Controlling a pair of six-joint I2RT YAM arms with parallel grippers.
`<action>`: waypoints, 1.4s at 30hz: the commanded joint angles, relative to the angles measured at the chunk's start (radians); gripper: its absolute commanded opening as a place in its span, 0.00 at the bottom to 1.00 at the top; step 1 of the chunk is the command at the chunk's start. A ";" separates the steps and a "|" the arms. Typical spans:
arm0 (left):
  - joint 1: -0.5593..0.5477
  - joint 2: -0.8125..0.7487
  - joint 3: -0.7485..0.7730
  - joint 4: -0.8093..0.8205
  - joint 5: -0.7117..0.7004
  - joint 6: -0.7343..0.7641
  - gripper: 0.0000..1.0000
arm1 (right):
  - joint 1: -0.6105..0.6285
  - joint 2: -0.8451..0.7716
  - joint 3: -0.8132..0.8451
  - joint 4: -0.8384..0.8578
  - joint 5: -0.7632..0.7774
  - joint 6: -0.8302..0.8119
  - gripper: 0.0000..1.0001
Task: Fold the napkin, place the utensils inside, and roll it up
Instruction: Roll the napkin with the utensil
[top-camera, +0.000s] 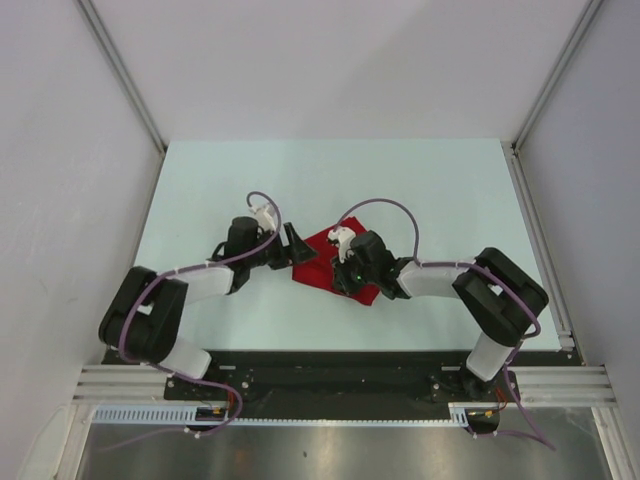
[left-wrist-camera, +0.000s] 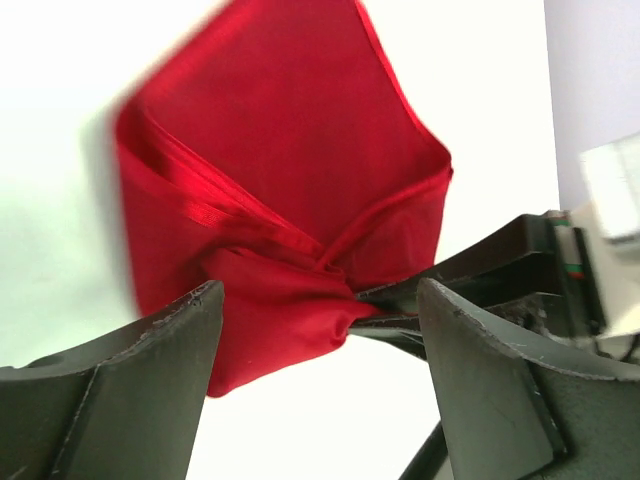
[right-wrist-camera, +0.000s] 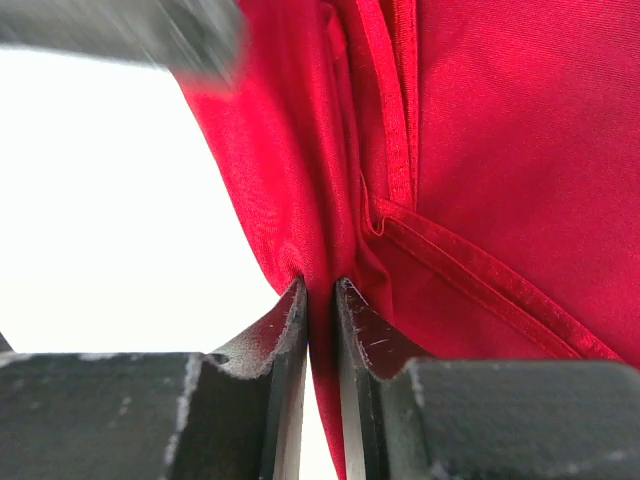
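Observation:
The red napkin (top-camera: 318, 262) lies folded and bunched on the pale table (top-camera: 420, 190) between the two arms. My right gripper (top-camera: 345, 272) is shut on a gathered fold of the napkin (right-wrist-camera: 480, 150), the cloth squeezed between its fingertips (right-wrist-camera: 290, 310). In the left wrist view those dark fingers (left-wrist-camera: 470, 275) pinch the napkin (left-wrist-camera: 290, 150) from the right. My left gripper (left-wrist-camera: 320, 335) stands open at the cloth's left edge, with a low corner of the cloth and bare table between its fingers and nothing gripped. The utensils are out of view.
White walls close the table in on three sides. A metal rail (top-camera: 540, 240) runs along its right edge. The arms' bases and a black bar (top-camera: 330, 370) sit at the near edge.

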 joint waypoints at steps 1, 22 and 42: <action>0.039 -0.131 -0.013 -0.083 -0.081 0.086 0.84 | -0.004 0.112 -0.057 -0.184 -0.084 0.037 0.19; 0.099 0.003 -0.157 0.167 0.045 0.109 0.81 | -0.088 0.137 -0.066 -0.178 -0.186 0.056 0.19; 0.090 0.148 -0.147 0.275 0.123 0.068 0.39 | -0.177 0.224 -0.025 -0.184 -0.356 0.073 0.17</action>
